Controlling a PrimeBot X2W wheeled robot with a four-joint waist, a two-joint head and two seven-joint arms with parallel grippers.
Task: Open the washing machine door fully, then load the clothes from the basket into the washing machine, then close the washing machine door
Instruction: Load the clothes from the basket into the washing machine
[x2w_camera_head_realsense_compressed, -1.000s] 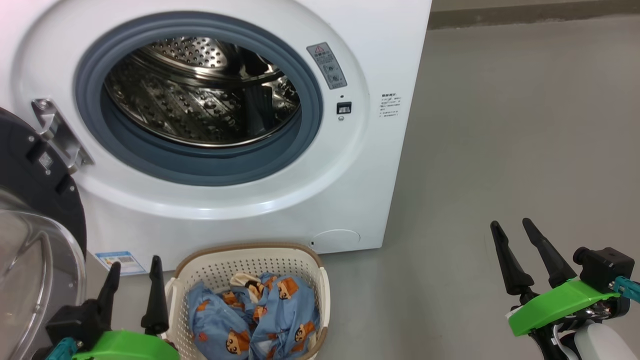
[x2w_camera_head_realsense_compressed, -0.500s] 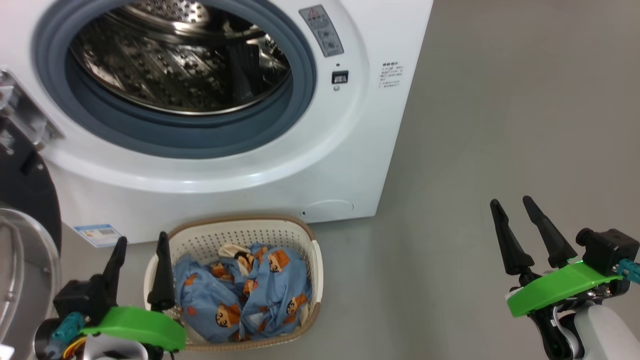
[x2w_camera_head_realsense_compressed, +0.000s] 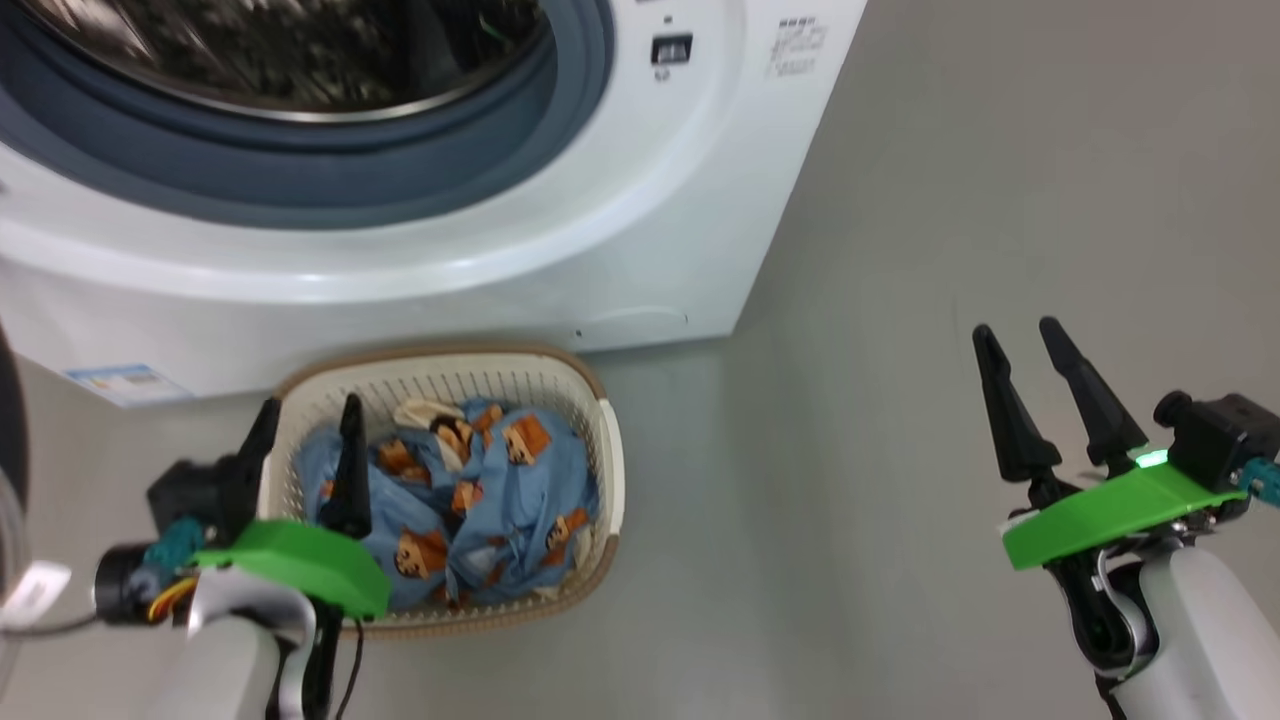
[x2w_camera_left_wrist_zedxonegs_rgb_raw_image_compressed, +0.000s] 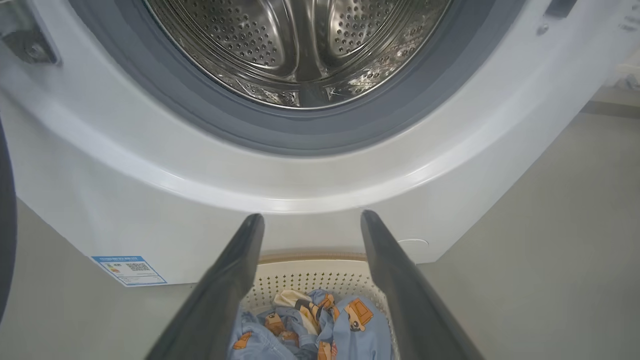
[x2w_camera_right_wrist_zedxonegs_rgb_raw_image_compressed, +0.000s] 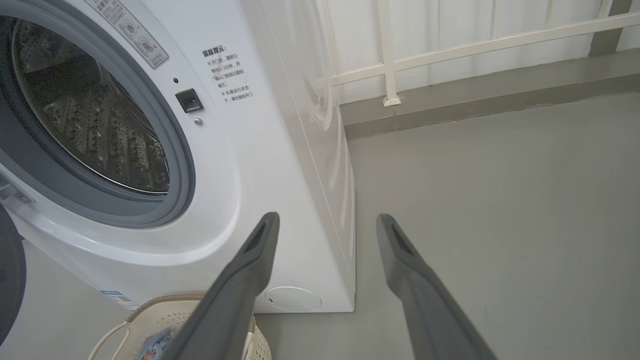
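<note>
Nearest, the left gripper (x2w_camera_head_realsense_compressed: 310, 408) hangs with jaws spread wide and empty over the left rim of the basket (x2w_camera_head_realsense_compressed: 606, 470). One finger is over the clothes (x2w_camera_head_realsense_compressed: 500, 480), perhaps touching them, while the right gripper (x2w_camera_head_realsense_compressed: 1015, 330), equally wide and empty, stands well apart over bare floor (x2w_camera_head_realsense_compressed: 900, 250). The basket sits on the floor just before the washing machine (x2w_camera_head_realsense_compressed: 600, 230), its near-left corner hidden behind the left arm, the blue printed clothes heaped inside. Beyond, the steel drum (x2w_camera_left_wrist_zedxonegs_rgb_raw_image_compressed: 300, 45) is cut off at the top edge, and the washing machine door (x2w_camera_right_wrist_zedxonegs_rgb_raw_image_compressed: 10, 280) is a dark sliver at the left, swung clear of the opening.
</note>
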